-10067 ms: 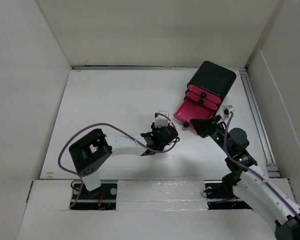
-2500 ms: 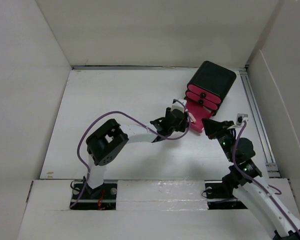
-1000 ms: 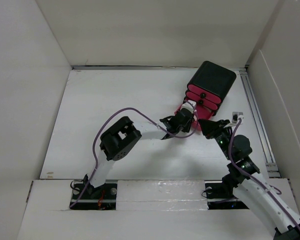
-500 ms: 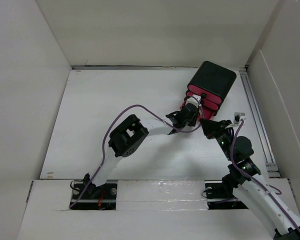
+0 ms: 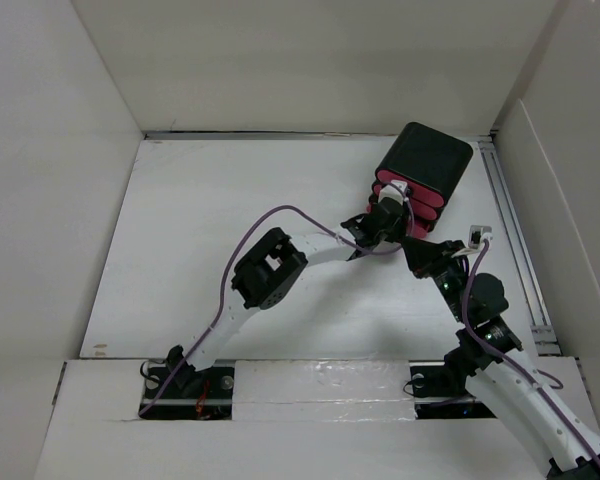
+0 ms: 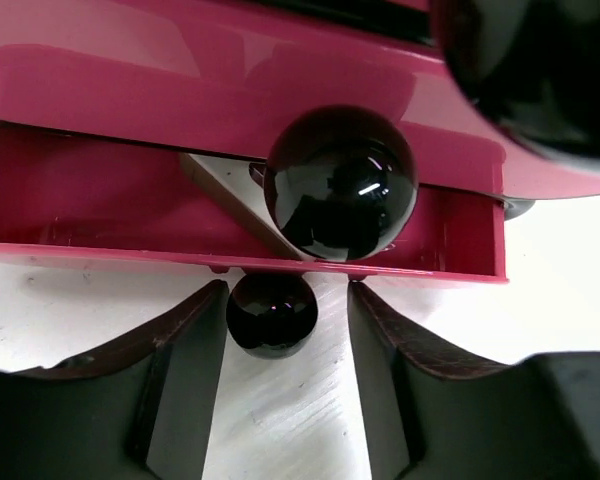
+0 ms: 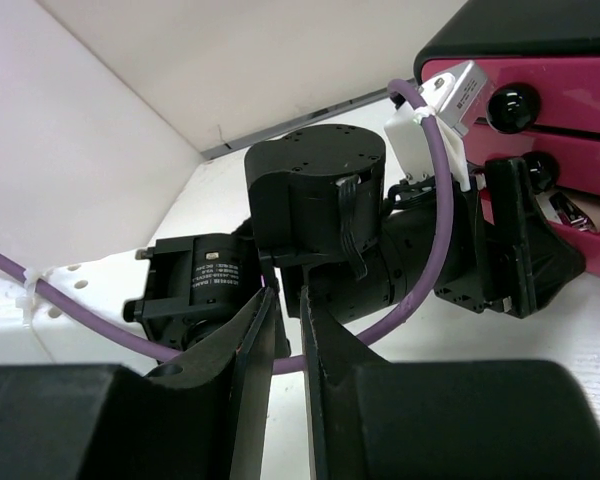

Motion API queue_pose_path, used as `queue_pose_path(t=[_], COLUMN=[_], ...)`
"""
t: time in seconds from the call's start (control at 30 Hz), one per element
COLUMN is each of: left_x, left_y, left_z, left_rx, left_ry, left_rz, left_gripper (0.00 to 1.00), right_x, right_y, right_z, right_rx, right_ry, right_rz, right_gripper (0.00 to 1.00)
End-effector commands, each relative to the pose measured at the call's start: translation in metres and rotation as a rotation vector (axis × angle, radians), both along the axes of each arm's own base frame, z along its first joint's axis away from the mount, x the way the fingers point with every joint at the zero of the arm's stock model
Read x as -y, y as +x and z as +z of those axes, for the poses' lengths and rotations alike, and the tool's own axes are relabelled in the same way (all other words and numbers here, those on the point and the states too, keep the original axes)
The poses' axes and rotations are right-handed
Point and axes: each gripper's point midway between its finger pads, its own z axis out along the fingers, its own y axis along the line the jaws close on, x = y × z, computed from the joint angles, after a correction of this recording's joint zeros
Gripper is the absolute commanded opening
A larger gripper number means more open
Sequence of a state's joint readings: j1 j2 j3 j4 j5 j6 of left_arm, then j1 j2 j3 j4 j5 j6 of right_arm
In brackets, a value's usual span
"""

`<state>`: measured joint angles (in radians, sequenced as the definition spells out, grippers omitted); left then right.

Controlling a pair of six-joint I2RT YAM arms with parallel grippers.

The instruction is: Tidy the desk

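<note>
The desk (image 5: 230,220) is a white tabletop. A black box (image 5: 427,160) with three pink drawers stands at its back right. My left gripper (image 5: 388,212) is pressed up to the drawer fronts. In the left wrist view it (image 6: 285,330) is open, with the bottom drawer's small black knob (image 6: 271,313) between its fingers. The bottom drawer (image 6: 80,200) is open a crack, with a pale item inside. A larger knob (image 6: 340,183) sits above. My right gripper (image 5: 412,247) hovers beside the left wrist, shut and empty (image 7: 290,320).
White walls border the desk on three sides. A metal rail (image 5: 510,230) runs along the right edge. The left arm's purple cable (image 5: 280,215) loops over the desk. The left wrist (image 7: 320,220) fills the space just ahead of my right gripper.
The left gripper has moved up and right to the box. The bottom drawer, pulled far out before, is pushed almost fully in. The right gripper has stayed close beside it.
</note>
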<state>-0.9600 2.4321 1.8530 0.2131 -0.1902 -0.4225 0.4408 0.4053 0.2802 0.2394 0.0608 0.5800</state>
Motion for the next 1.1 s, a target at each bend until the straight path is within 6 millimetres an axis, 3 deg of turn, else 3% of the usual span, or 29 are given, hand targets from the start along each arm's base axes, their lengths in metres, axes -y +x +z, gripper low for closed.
queue_pose_path(t=[0.0,0.13,0.2,0.7,0.87,0.9,0.97,1.0,1.03,1.07], left_x=[0.008,0.003,0.001,0.014,0.007,0.004,-0.006,-0.008,-0.022,-0.025], left_y=[0.012,0.018,0.023,0.03,0.018,0.016,0.002,-0.006,-0.012,-0.021], left_z=[0.023,0.021,0.019,0.024,0.032,0.052,0.046,0.074,0.068,0.072], left_rx=[0.023,0.037,0.049,0.048,0.048,0.068,0.072,0.104,0.117,0.127], left_ry=[-0.065,-0.058,-0.055,-0.062,-0.099,-0.126,-0.123,-0.162,-0.16,-0.163], left_rz=[0.034,0.076,0.101,0.093,0.066,0.063,0.055,0.048,0.064,0.057], left_gripper=[0.48,0.6,0.72,0.86,0.86,0.86,0.87,0.87,0.99,0.99], right_x=[0.0,-0.001,-0.001,-0.002,-0.002,-0.002,-0.001,-0.001,-0.001,-0.001], right_y=[-0.002,-0.001,0.0,0.002,0.003,0.003,0.003,0.003,0.003,0.003], right_z=[0.019,0.017,0.015,0.012,0.012,0.012,0.012,0.013,0.012,0.012], right_rx=[0.05,0.046,0.043,0.035,0.034,0.033,0.033,0.035,0.033,0.034], right_ry=[0.022,0.019,0.018,0.013,0.012,0.009,0.01,0.009,0.01,0.011], right_rz=[0.002,0.003,0.002,0.001,0.0,-0.002,-0.007,-0.007,-0.008,-0.01], right_gripper=[0.23,0.23,0.23,0.23,0.23,0.23,0.23,0.23,0.23,0.23])
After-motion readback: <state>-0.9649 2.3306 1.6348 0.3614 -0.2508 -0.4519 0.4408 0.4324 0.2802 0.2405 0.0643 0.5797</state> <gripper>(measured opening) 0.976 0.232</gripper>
